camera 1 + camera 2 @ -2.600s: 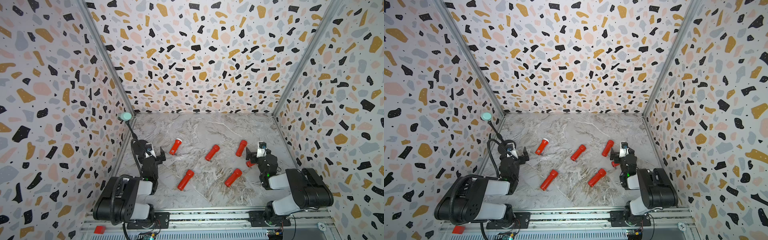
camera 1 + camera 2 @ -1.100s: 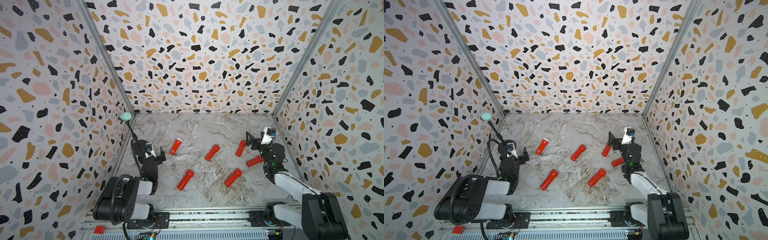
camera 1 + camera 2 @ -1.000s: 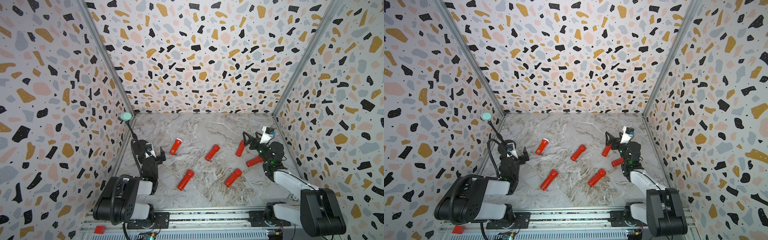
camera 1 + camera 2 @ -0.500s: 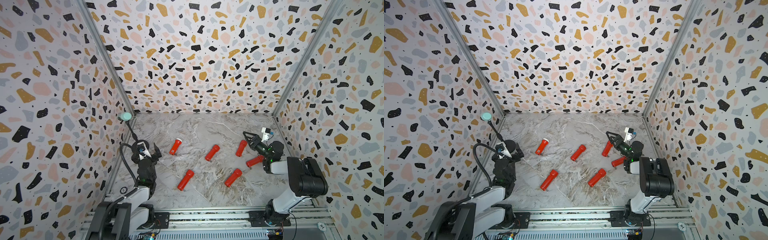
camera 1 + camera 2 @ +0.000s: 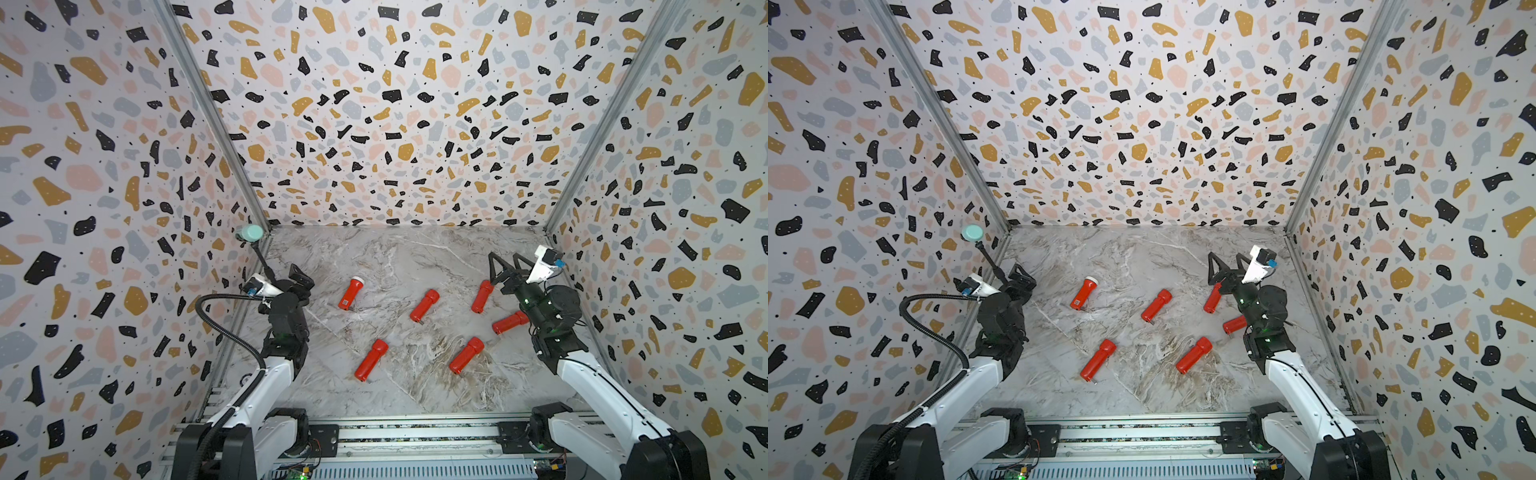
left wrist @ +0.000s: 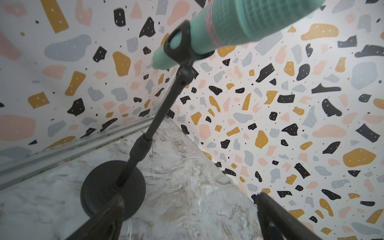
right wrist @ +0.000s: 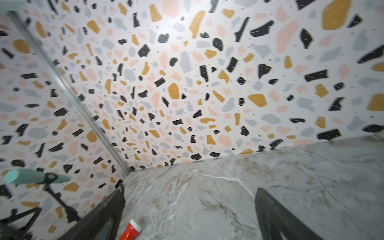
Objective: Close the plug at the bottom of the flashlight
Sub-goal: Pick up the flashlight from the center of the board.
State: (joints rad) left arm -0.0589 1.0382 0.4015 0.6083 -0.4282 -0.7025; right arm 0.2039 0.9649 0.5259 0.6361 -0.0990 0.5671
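**Six red flashlights** (image 5: 424,305) are shown lying on their sides, apart from one another, on the marble counter (image 5: 415,257). A white-headed flashlight (image 5: 351,293) is placed toward the left, and a far-right flashlight (image 5: 482,296) near the right arm (image 5: 548,307). The right fingers (image 7: 104,216) are spread wide and empty, seen at that flashlight's far end; contact cannot be told. The left fingers (image 6: 104,220) are likewise parted wide and empty, beside the microphone stand (image 6: 145,135). The plugs are too small to be resolved.

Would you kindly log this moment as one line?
left gripper open, empty | right gripper open, empty | six flashlights lying on table
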